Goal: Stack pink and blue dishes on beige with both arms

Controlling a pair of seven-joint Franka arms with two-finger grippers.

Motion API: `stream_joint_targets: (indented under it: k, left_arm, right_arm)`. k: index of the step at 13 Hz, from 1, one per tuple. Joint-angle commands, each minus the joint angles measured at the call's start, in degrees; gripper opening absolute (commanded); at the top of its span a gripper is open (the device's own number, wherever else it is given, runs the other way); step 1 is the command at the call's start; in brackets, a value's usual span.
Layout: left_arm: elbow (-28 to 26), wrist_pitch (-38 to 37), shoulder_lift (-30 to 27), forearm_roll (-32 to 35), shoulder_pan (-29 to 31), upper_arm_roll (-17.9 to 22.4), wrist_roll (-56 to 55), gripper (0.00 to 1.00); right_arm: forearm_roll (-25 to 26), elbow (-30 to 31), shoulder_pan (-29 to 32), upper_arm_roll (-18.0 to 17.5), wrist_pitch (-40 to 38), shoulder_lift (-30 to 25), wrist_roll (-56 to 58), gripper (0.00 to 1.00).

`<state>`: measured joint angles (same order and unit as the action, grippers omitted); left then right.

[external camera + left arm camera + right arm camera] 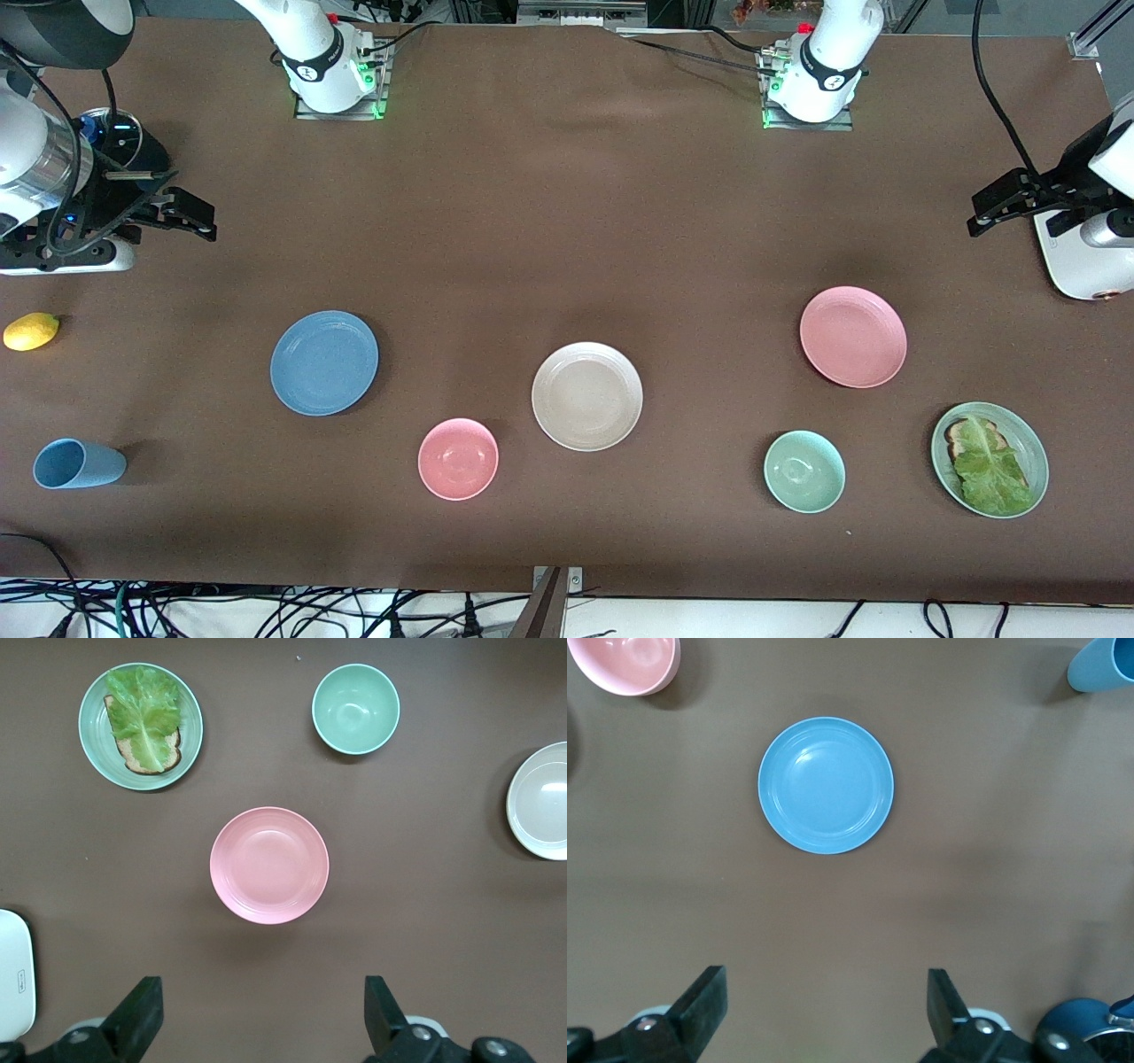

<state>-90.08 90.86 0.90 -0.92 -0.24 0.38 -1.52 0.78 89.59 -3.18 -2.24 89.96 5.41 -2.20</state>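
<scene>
Three flat plates lie apart mid-frame, one blue plate (324, 362), one beige plate (586, 396), one pink plate (853, 337), while the left gripper (262, 1014) and right gripper (826, 1008) hang at the frame's edges, fingers apart.

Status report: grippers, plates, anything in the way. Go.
Left gripper open, above table near pink plate; right gripper open, near blue plate. Beige plate bare, between them. Nothing stacked; paths unobstructed.

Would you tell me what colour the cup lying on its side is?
The cup is light blue, seen best in the front view.
</scene>
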Motion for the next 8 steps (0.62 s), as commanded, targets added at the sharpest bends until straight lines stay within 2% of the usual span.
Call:
stream_joint_targets:
  k: [1,8]
  left_arm:
    - [2.5,-0.5,1.5,-0.2,-0.2,0.1,-0.3,1.0]
    - [3.9,-0.5,2.6,-0.3,0.3,0.1,-0.3,1.0]
  right_arm:
    - [-0.5,0.5,0.1,-0.1,0.2,-0.8,-0.7,1.0]
    - [-0.6,0.5,0.1,-0.1,0.4,-0.8,-0.8,1.0]
